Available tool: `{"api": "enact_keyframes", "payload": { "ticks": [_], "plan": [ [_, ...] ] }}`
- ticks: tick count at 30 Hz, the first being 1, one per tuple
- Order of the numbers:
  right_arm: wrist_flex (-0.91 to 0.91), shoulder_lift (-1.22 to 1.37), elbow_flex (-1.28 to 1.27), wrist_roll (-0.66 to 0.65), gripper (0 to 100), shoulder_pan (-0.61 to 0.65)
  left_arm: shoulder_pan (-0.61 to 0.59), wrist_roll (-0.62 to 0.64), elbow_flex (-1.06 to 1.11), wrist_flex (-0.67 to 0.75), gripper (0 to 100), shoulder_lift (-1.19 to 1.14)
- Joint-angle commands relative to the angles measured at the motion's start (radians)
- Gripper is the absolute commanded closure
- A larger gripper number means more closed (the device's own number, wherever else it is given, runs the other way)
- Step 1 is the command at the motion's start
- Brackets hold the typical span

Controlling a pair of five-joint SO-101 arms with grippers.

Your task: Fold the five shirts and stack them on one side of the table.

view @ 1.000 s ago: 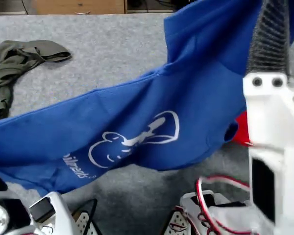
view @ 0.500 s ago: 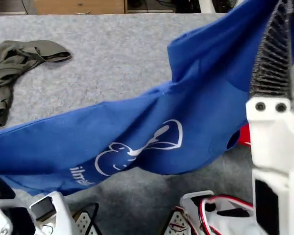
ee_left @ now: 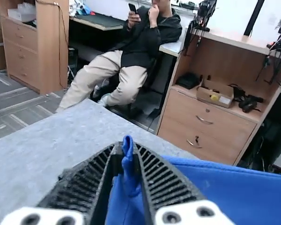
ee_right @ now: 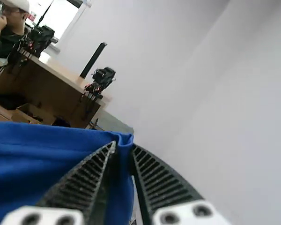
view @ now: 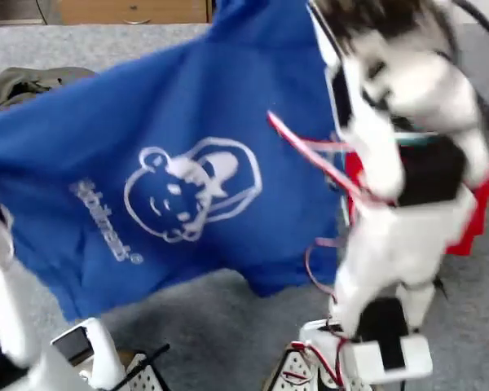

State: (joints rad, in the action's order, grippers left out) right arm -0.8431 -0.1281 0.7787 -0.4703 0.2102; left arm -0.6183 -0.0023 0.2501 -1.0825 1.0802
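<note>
Above the grey counter (view: 228, 326) you have the blue shirt (view: 81, 155) lifted and spread wide, its white printed figure (view: 191, 189) facing the high camera. Whether its lower edge touches the counter, you cannot tell.

Your left gripper (ee_left: 125, 147) is clamped on a pinch of the blue cloth. A small fold pokes up between its ribbed black fingers (ee_left: 157, 176), and the counter stretches beyond it. Your right gripper (ee_right: 123, 146) is likewise closed on an edge of the same shirt, with the cloth running away from it to one side.

From the high camera, a white arm (view: 399, 220) stands tall in front of the shirt's right part, with a red cable (view: 310, 155) looping across it. Another white arm (view: 4, 277) shows at the lower left, by the shirt's hanging edge.

An olive-green shirt (view: 16, 85) lies crumpled at the counter's far left, partly hidden behind the blue one. A red garment (view: 471, 213) lies at the right, behind the tall arm.
</note>
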Motion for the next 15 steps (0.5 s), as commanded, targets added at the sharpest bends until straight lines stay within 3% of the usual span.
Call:
{"api": "enact_keyframes", "payload": {
  "ticks": [1,4,8,11,15],
  "plan": [
    [0.141,0.125,-0.027,0.009,99.6,0.002,0.075,0.002,0.262,0.307,98,-0.042],
    [0.224,0.255,-0.024,0.009,99.6,0.019,0.137,-0.025,0.385,0.516,98,-0.165],
    [0.341,0.401,-0.024,0.009,99.6,0.039,0.169,-0.031,0.362,0.698,98,-0.460],
    [0.402,0.489,-0.024,0.009,99.6,0.054,0.169,-0.026,0.216,0.730,98,-0.707],
    [0.466,0.587,-0.022,0.009,99.6,0.084,0.167,-0.026,-0.064,0.671,98,-0.990]
  ]
}}
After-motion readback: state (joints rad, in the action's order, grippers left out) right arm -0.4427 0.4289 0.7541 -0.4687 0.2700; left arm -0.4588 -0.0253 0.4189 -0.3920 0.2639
